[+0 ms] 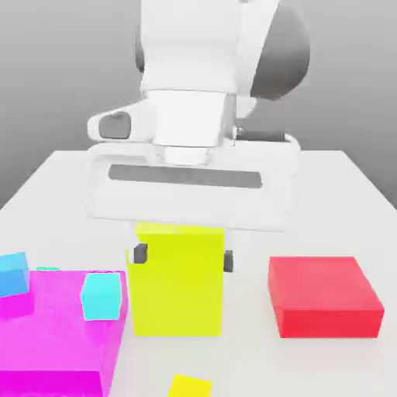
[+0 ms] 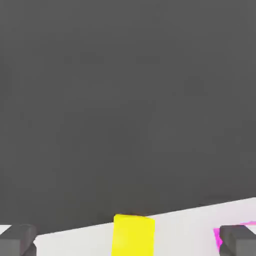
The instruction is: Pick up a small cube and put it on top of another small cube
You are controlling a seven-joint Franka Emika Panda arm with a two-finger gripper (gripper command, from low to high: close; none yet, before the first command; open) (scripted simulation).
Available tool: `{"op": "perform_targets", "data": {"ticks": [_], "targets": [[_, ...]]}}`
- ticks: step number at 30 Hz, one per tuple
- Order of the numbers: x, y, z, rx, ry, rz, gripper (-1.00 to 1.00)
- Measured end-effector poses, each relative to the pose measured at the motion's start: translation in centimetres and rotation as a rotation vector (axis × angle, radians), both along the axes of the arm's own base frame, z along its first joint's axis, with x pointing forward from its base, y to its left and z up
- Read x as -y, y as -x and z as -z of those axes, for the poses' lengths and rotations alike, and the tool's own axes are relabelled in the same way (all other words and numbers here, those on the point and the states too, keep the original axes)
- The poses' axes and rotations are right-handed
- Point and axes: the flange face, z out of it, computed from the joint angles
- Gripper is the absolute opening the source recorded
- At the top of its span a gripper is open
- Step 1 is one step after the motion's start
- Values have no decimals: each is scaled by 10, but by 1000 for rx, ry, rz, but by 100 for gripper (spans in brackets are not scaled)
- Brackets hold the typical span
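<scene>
Small yellow cube (image 1: 190, 385) at the table's (image 1: 326, 194) front edge; turquoise cube (image 1: 102, 296) atop the magenta block (image 1: 54, 341), near the back-right corner. Gripper (image 1: 183, 257) spread wide, empty, in front of the tall yellow-green block (image 1: 177, 279).

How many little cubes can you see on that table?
3: a yellow cube at the front edge, a turquoise cube and a sky-blue cube on the magenta block. Others may be hidden.

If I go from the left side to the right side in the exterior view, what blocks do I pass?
Small sky-blue cube → turquoise cube resting on the big magenta block → tall yellow-green block → red block.
</scene>
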Motion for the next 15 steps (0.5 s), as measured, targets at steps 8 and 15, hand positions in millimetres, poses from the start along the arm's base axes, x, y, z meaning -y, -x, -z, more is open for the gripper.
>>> {"op": "perform_targets", "data": {"ticks": [8, 15], "targets": [[1, 7, 144, -185, -31, 50, 0], [1, 8, 200, -194, -33, 53, -100]]}}
